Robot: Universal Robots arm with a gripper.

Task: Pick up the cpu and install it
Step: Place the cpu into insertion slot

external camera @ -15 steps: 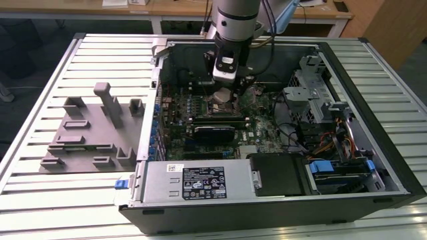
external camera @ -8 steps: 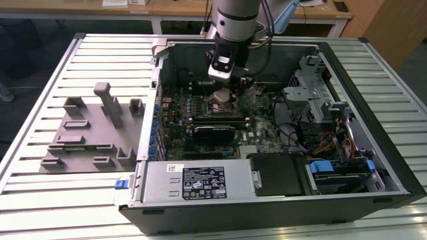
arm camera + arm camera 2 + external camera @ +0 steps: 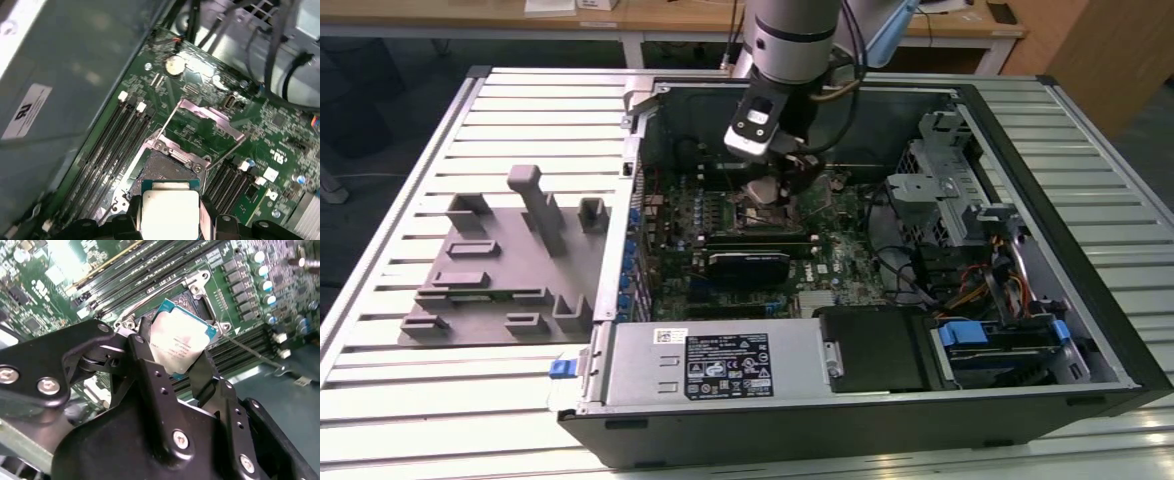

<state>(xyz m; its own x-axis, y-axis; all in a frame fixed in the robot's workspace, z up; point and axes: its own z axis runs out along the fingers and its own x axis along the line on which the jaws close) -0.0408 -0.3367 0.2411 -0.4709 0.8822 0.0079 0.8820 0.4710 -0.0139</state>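
A ribbed metal table carries an open computer case lying on its side, with a grey moulded fixture block beside it towards the exterior view's left. Wooden desks stand behind. The arm reaches down into the case, over the green motherboard.

In both wrist views the gripper has its two black fingers closed partway against opposite edges of the cpu, clamping it with the silvery top facing the cameras. The cpu hangs tilted just above the open socket, not seated in it. The socket's metal load plate is swung back, and dark memory slots run alongside the socket.
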